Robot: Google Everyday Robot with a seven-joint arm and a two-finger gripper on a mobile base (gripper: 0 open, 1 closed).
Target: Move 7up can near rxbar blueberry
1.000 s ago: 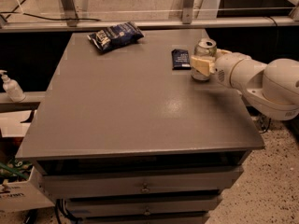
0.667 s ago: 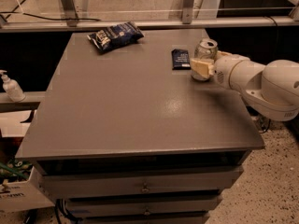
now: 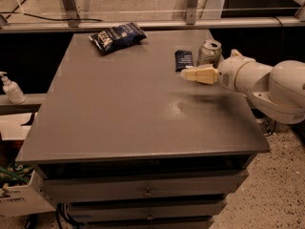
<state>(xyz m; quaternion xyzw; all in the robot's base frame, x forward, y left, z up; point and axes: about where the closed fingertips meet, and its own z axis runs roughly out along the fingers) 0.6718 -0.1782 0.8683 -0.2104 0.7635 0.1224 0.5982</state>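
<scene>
The 7up can (image 3: 209, 52) stands upright on the grey table (image 3: 119, 109), near its far right edge. The rxbar blueberry (image 3: 183, 59), a small flat dark navy wrapper, lies just left of the can, almost touching it. My gripper (image 3: 190, 74) is cream-coloured and points left from the white arm (image 3: 267, 82) that comes in from the right. It hovers just in front of the can and the bar, low over the table. It hides the can's lower front. It does not look wrapped around the can.
A crinkled dark-blue chip bag (image 3: 116, 36) lies at the table's far left. A metal rail (image 3: 143, 24) runs behind the table. A white pump bottle (image 3: 10, 88) stands on a ledge at the left. Drawers (image 3: 147, 191) sit under the tabletop.
The gripper has opened and let go of the can, staying nearly in place. The can and the bar have stayed in place.
</scene>
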